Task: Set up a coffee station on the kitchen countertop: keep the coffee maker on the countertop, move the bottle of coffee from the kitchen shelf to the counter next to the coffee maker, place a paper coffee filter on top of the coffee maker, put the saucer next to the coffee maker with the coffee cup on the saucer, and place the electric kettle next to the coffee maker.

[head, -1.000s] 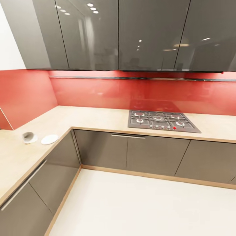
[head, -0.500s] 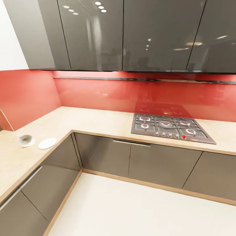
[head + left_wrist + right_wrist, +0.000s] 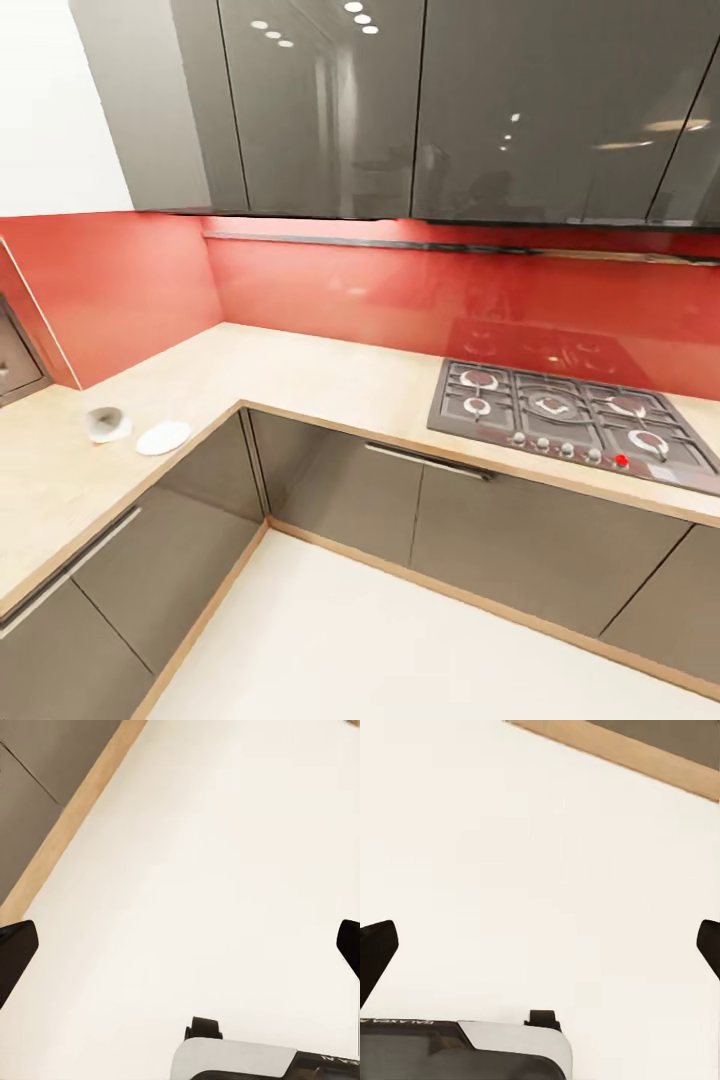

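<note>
Your view panned left, paper coffee filter beside saucer [image 3: 163, 437] on kitchen countertop [image 3: 300, 370], left gripper [image 3: 180, 945] and right gripper [image 3: 540, 945] spread wide, empty

Kitchen countertop [image 3: 300, 365] ahead of me: light beige-tan, faint speckle, darker wood-tone edge. Paper coffee filter white, greyish inside; saucer [image 3: 163, 437] beside it plain white. Backsplash [image 3: 400, 290] glossy red. Upper cabinets [image 3: 450, 110] glossy dark grey with white spot reflections; lower fronts [image 3: 470, 535] grey-brown. Hob [image 3: 575, 420] dark grey, silver knobs, one red dot. Floor [image 3: 210, 870] under my pincers cream-white, tan plinth strip [image 3: 615, 750]. My fingertips [image 3: 16, 949] black.
</note>
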### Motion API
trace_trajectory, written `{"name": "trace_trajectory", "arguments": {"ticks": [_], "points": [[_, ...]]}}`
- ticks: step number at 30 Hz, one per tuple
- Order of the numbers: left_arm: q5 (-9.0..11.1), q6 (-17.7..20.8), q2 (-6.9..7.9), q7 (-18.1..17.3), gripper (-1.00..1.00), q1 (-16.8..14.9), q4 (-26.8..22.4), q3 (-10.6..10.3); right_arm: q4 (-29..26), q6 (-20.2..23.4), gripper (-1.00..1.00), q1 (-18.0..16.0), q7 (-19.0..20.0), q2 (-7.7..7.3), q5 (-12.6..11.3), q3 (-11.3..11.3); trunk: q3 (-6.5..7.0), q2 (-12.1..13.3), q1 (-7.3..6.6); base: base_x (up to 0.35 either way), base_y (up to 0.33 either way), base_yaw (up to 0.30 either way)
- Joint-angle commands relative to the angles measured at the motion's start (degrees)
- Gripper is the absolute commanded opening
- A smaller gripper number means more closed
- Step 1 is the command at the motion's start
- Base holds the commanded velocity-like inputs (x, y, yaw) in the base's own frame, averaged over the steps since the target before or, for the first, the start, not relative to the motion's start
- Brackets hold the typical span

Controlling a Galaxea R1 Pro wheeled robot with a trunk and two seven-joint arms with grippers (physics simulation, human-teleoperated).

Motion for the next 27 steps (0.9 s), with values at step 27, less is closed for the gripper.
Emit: {"name": "trace_trajectory", "arguments": {"ticks": [27], "points": [[0.3, -0.2, -0.09, 0.0, 1.0, -0.1, 0.0, 0.1, 0.0, -0.2, 1.0, 0.0, 0.0, 0.0, 0.3, 0.0, -0.12, -0.1, 0.05, 0.153, -0.144, 0.278]]}}
